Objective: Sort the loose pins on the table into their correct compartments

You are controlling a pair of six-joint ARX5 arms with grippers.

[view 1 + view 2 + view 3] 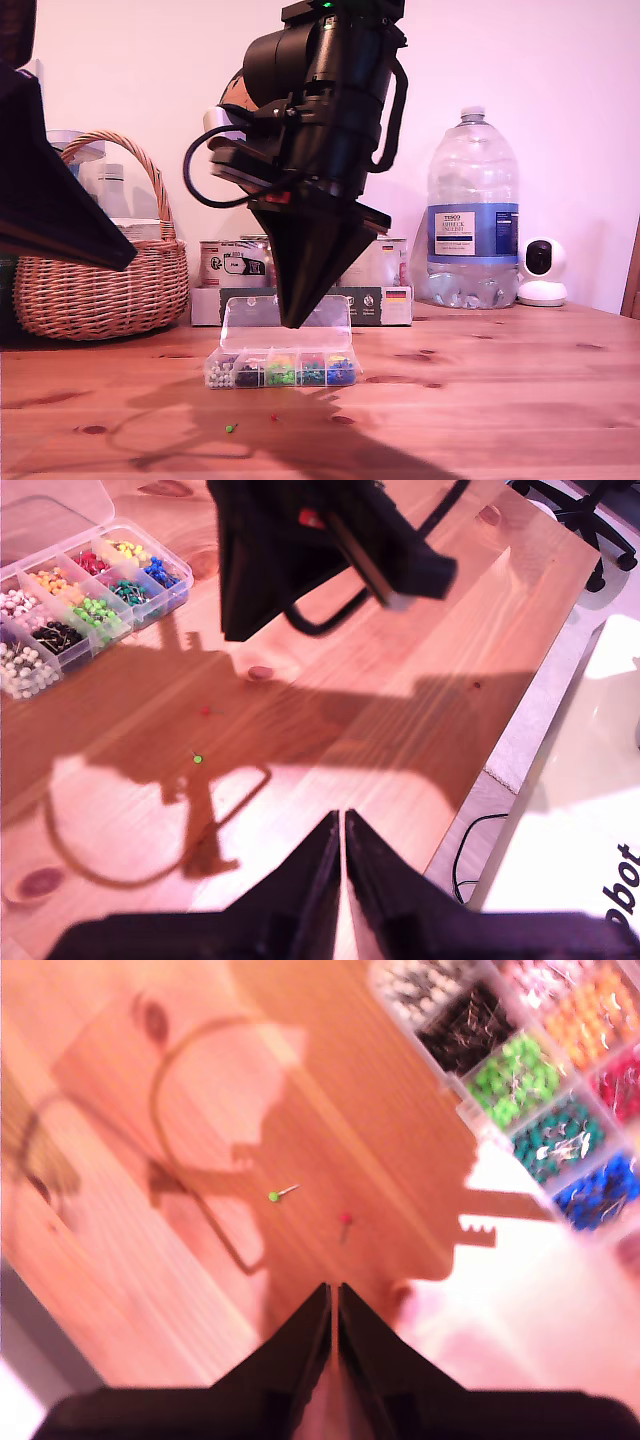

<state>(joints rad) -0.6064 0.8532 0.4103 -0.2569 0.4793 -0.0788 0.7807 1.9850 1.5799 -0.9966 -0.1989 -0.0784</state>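
Note:
Two loose pins lie on the pine table in front of the organiser: a green one and a red one. The clear box of compartments stands open, its lid tipped back. My second gripper hangs shut and empty, tip down just above the box lid. My first gripper is shut too, held high at the exterior view's left, well away from the pins.
A wicker basket stands at the exterior view's left, a tray of tins behind the box, a large water bottle and a small white camera at the right. The first wrist view shows the table's edge.

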